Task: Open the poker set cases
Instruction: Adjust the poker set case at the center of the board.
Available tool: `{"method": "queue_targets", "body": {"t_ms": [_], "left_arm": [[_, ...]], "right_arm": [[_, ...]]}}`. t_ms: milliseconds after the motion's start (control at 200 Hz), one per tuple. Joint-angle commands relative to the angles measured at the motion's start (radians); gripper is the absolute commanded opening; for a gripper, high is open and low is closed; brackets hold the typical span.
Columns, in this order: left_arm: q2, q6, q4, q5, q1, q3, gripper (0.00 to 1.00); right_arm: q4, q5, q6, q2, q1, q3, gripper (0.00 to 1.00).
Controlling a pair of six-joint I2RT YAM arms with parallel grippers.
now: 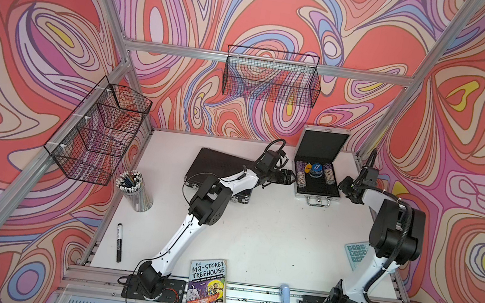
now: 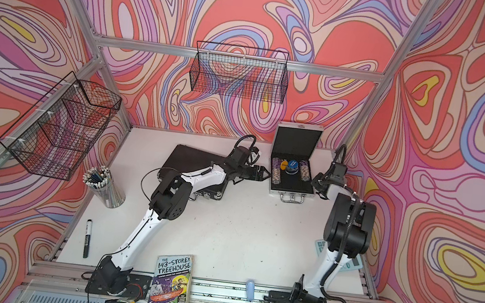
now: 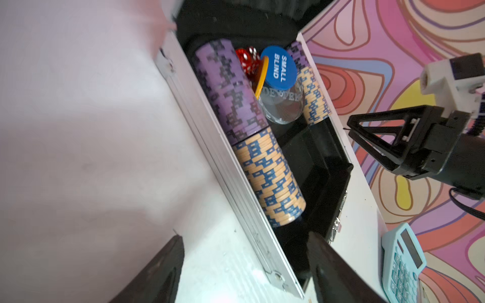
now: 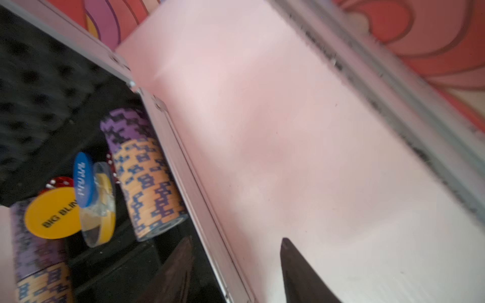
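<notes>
The silver poker set case (image 1: 317, 192) (image 2: 292, 188) stands open at the back right, its lid (image 1: 321, 143) upright. Rows of purple and orange chips (image 3: 231, 89) lie inside it. The black poker set case (image 1: 216, 168) (image 2: 189, 158) lies shut at the middle left, partly under my left arm. My left gripper (image 1: 290, 177) (image 2: 263, 173) (image 3: 245, 236) is open at the silver case's left wall (image 3: 210, 147), one finger on each side. My right gripper (image 1: 345, 185) (image 2: 317, 181) (image 4: 237, 238) is open astride the right wall (image 4: 183, 168), gripping nothing.
A paperback book (image 1: 207, 291) lies on the front rail. A cup of pens (image 1: 134, 189) and a black marker (image 1: 119, 242) are at the left. A pale blue calculator (image 1: 356, 253) lies under my right arm. Wire baskets (image 1: 271, 76) (image 1: 100, 130) hang on the walls.
</notes>
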Motion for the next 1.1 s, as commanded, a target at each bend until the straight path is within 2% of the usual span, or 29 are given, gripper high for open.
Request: {"method": "queue_targets", "body": {"t_ms": [0,135,361,466,606,786,901,951,1092], "left_arm": [[-0.186,0.078,0.022,-0.048,0.023,-0.072,0.78],[-0.362,0.144,0.019,-0.109,0.067,-0.257,0.79],[-0.682,0.229,-0.031,-0.282,0.226,-0.623,0.81],[-0.798,0.236,-0.064,-0.394,0.316,-0.787,0.81],[-0.893,0.158,-0.013,-0.42,0.455,-0.978,0.82],[-0.837,0.179,-0.058,-0.45,0.522,-0.954,0.82],[-0.768,0.193,-0.032,-0.476,0.549,-0.918,0.82],[-0.729,0.193,-0.048,-0.45,0.563,-0.879,0.82],[-0.639,0.203,-0.1,-0.452,0.577,-0.795,0.81]], "right_arm": [[-0.031,0.068,-0.028,-0.083,0.027,0.022,0.58],[-0.048,0.103,-0.051,-0.162,0.097,0.014,0.6],[-0.049,0.118,-0.055,-0.217,0.345,0.005,0.62],[-0.003,0.07,-0.006,-0.186,0.473,0.004,0.63],[0.076,-0.023,0.078,-0.086,0.618,0.02,0.64],[0.159,-0.124,0.175,0.042,0.717,0.044,0.65],[0.193,-0.118,0.208,0.079,0.727,0.016,0.65],[0.221,-0.122,0.219,0.077,0.725,-0.005,0.65],[0.27,-0.184,0.253,0.086,0.726,-0.02,0.65]]}}
